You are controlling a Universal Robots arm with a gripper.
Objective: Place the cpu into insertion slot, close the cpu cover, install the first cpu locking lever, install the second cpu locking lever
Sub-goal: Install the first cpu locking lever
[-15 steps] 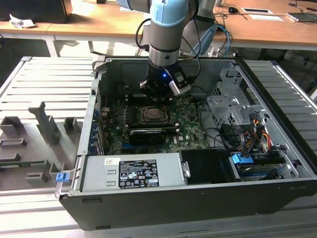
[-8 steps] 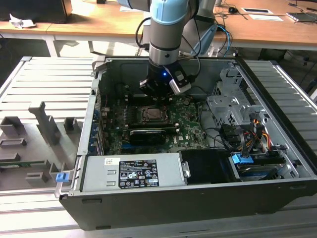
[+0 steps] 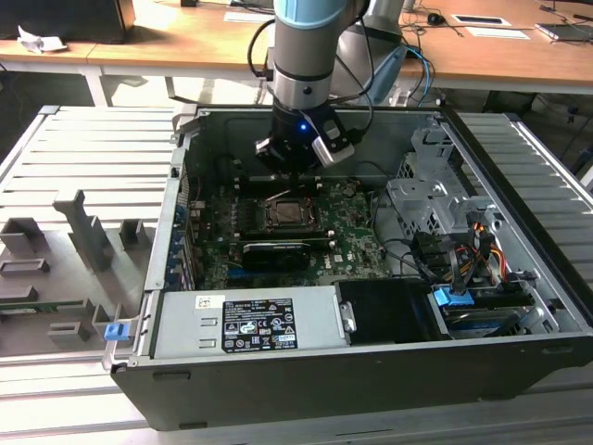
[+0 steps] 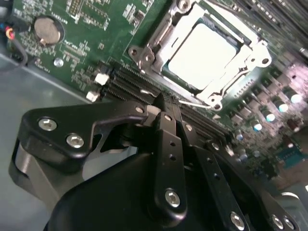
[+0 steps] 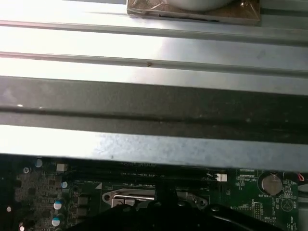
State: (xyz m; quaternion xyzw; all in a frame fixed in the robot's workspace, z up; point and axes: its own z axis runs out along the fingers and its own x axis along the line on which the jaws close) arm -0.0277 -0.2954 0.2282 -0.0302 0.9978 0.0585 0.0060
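The cpu (image 4: 204, 50), a pale square chip, lies in the insertion slot (image 3: 287, 215) on the green motherboard (image 3: 347, 236). The cpu cover (image 4: 147, 53), a silver metal frame, lies flat around it. My gripper (image 3: 292, 172) hangs just above the board at the slot's far edge. In the second wrist view the gripper (image 4: 165, 103) has its black fingers (image 4: 168, 139) pressed together, beside the socket over the black memory slots (image 4: 127, 79). A thin metal locking lever (image 4: 195, 103) runs from the fingertips along the socket's edge. Whether the fingers pinch it I cannot tell.
The open computer case (image 3: 176, 232) encloses the work. A power supply (image 3: 246, 324) sits at the front, a drive cage (image 3: 435, 199) and cables (image 3: 463, 250) on the exterior view's right, a black card (image 3: 276, 252) before the socket. A coin battery (image 4: 48, 30) lies nearby.
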